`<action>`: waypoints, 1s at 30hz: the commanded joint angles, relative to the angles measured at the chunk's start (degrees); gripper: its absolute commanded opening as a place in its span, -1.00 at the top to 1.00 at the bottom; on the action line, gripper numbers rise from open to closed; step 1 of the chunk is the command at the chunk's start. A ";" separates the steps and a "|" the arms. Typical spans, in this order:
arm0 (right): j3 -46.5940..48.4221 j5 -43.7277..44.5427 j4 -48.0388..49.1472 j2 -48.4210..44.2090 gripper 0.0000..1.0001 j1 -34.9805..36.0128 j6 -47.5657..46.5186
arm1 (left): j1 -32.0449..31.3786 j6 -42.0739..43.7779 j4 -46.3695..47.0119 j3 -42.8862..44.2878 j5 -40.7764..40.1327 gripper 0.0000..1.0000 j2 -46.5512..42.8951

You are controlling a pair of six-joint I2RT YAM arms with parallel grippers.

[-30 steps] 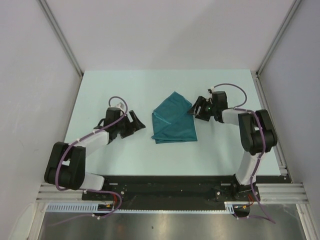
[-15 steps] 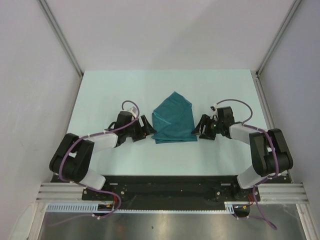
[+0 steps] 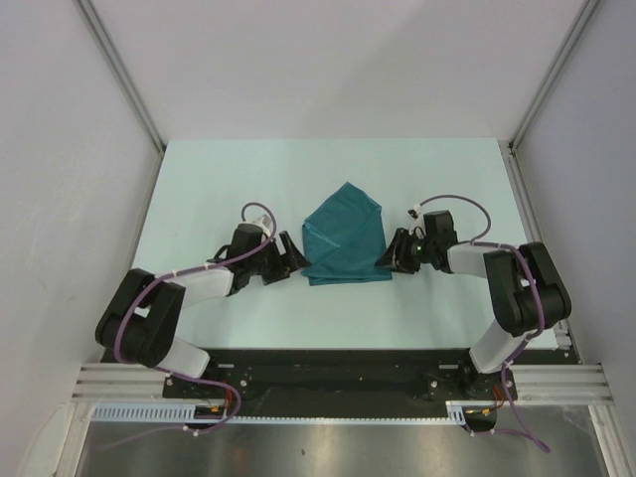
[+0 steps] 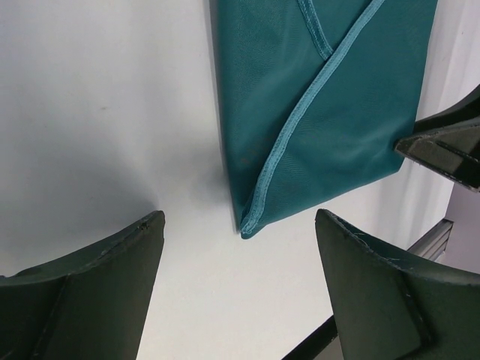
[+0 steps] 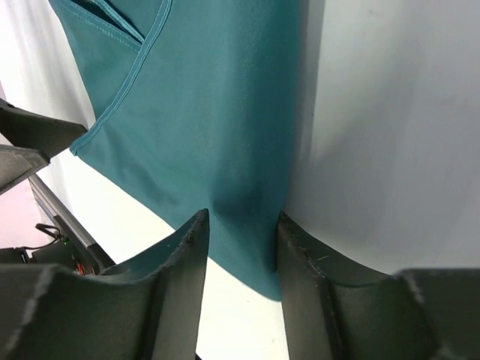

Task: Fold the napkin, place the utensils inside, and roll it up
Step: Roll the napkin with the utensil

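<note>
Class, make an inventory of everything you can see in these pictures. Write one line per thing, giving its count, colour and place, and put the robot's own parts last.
napkin: one, teal, folded, lying in the middle of the table between the two grippers
table: one, pale mint-white, filling the floor of the enclosure
wall panels: three, white, at the left, far and right sides
frame posts: two, silver metal, at the far corners
base plate: one, black, along the table's near edge
cables: two, purple, looping over the arms
left gripper: one, black, open, at the napkin's near left corner
right gripper: one, black, jaws narrowed astride the napkin's right edge; unclear whether it grips the cloth
</note>
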 commanded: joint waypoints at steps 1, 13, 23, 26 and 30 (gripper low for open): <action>1.34 3.29 0.04 2.77 0.20 0.37 -2.24 | -0.37 -0.40 0.37 -1.05 -0.71 -0.72 -2.02; 2.93 5.04 -2.77 6.03 0.77 0.19 -3.55 | -0.99 0.04 3.09 -1.93 1.30 -0.72 -0.62; 4.24 5.57 -4.62 7.79 0.90 0.10 -3.47 | -2.31 -2.42 11.00 -2.98 5.80 -0.70 3.42; 4.42 5.66 -6.90 7.79 0.91 0.02 -3.64 | -2.57 -3.48 13.46 -3.42 6.50 -0.63 5.00; 4.68 5.57 -7.35 7.96 0.93 -0.07 -3.73 | -2.92 -4.36 15.66 -3.42 6.59 -0.46 7.20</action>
